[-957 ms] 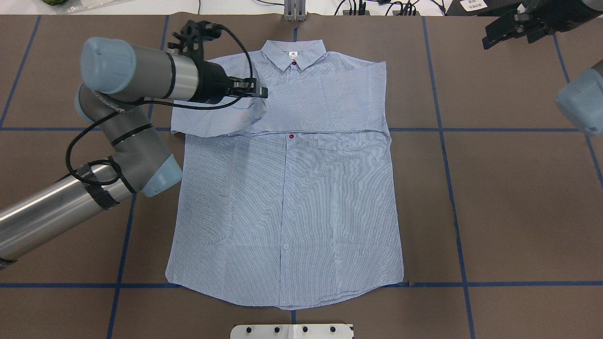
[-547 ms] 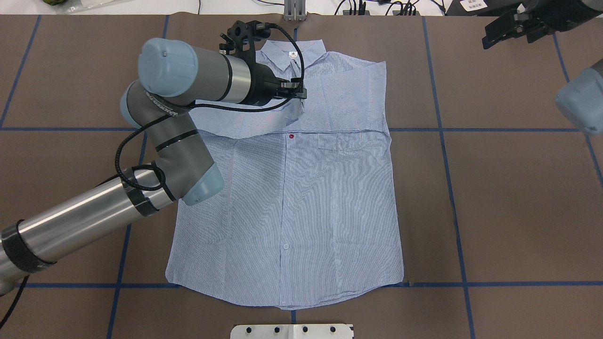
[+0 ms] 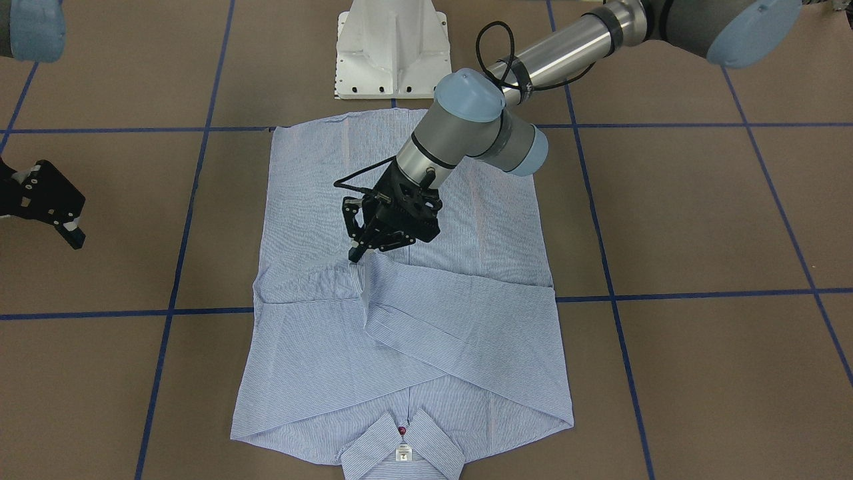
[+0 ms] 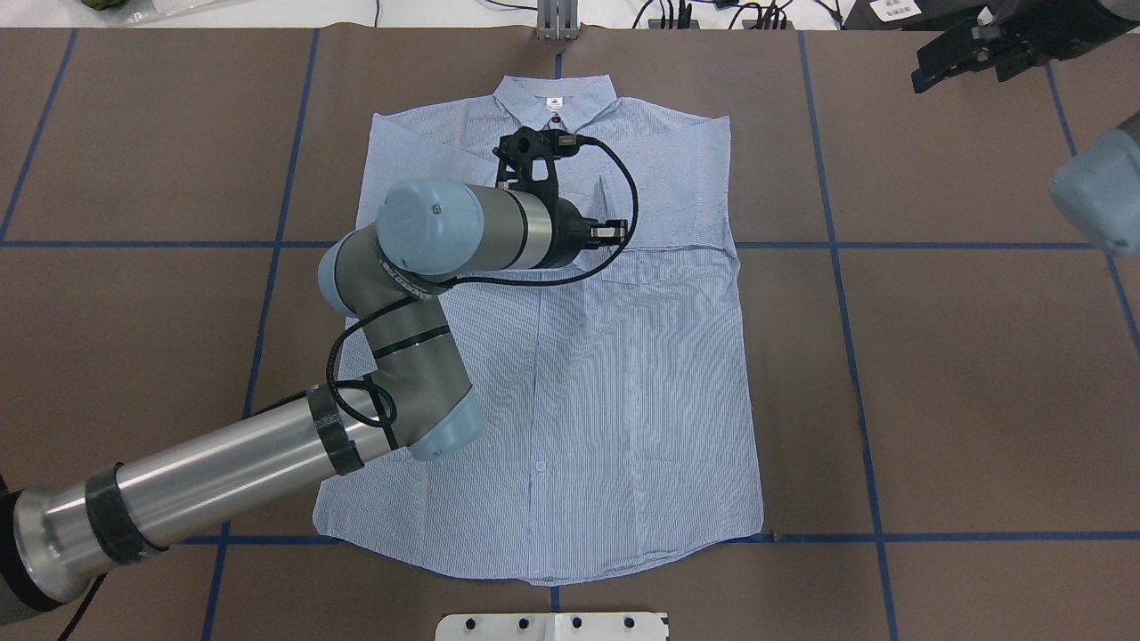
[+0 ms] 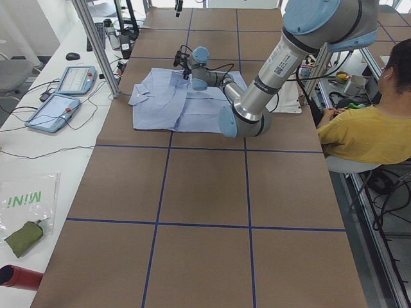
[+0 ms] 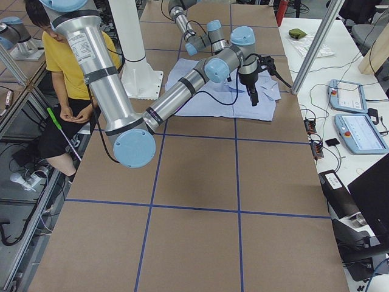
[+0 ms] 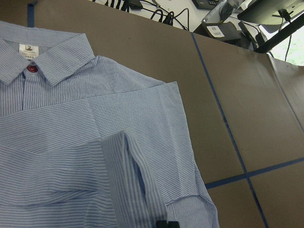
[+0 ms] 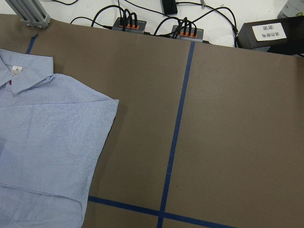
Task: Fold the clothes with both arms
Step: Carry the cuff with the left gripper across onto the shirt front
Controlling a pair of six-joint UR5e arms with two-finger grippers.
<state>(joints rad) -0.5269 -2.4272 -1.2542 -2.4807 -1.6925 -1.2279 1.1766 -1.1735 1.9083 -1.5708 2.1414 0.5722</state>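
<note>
Left gripper [image 3: 358,253] has its fingers pressed together on the cuff [image 7: 135,175] of one sleeve [image 3: 466,320]. The cuff is lifted slightly off the cloth, just beside the chest pocket [image 4: 641,267]. That sleeve runs diagonally from its shoulder to the gripper and crosses over the other sleeve [image 3: 300,287], which lies folded flat across the chest.

Shirt [image 4: 623,401]: light blue with fine white stripes, face up and buttoned, body spread flat with a few shallow creases. It sits mid-table [image 4: 980,401], collar [image 3: 373,448] toward the far edge and hem toward the robot-side edge near the white base [image 3: 390,47]. There is a red button [image 7: 32,69] at the collar and a pale button [image 4: 539,466] low on the placket.

Writing – the white label [image 3: 402,454] inside the collar has a small dark mark, too small to read. A clear bag [image 5: 22,199] on the side bench carries green letters that look like "MINI" reversed.

Right gripper [image 3: 66,227] is well clear of the shirt, over bare table toward the far corner on the robot's right. Can't tell whether it's spread or closed.

Blue tape lines [image 4: 877,538] grid the brown table top.
</note>
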